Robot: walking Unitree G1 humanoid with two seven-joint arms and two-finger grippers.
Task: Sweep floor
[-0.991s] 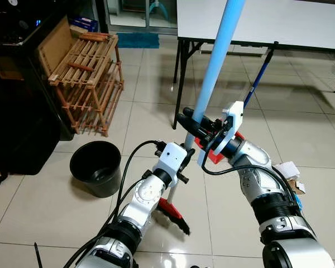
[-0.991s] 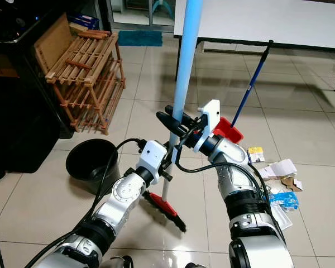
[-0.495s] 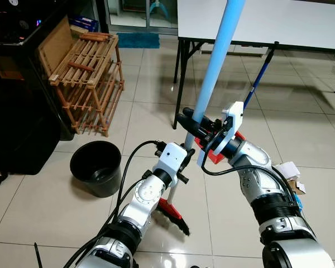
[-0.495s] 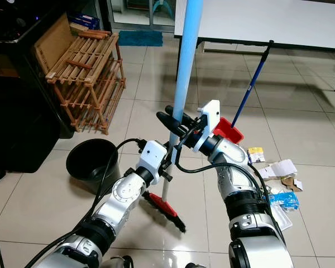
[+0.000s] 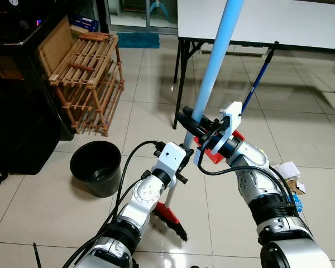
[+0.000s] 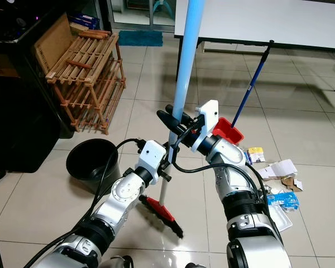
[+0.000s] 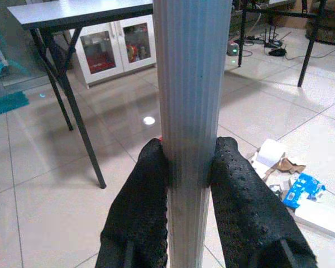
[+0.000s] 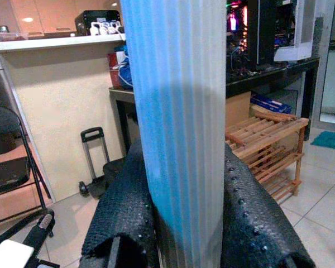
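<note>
I hold a broom with a light blue handle (image 5: 215,67) upright in front of me. Its red and black brush head (image 5: 169,219) rests on the tiled floor. My right gripper (image 5: 192,125) is shut on the handle from the right. Lower down, my left gripper (image 5: 181,163) is shut on the pale part of the same handle (image 7: 192,100). In the left wrist view both black fingers (image 7: 139,212) press against the handle. In the right wrist view the fingers (image 8: 251,218) clamp the blue handle (image 8: 178,111). Paper and packet litter (image 6: 279,170) lies on the floor to my right.
A red dustpan (image 6: 230,129) with a dark blue stick (image 6: 251,92) leans by the white table (image 5: 268,22). A black bucket (image 5: 96,166) stands on the floor to the left, with a wooden rack (image 5: 89,78) and a black cabinet (image 5: 17,111) behind it.
The brush head has slid a little toward me and to the left, but both arms have barely moved. Both grips hold.
</note>
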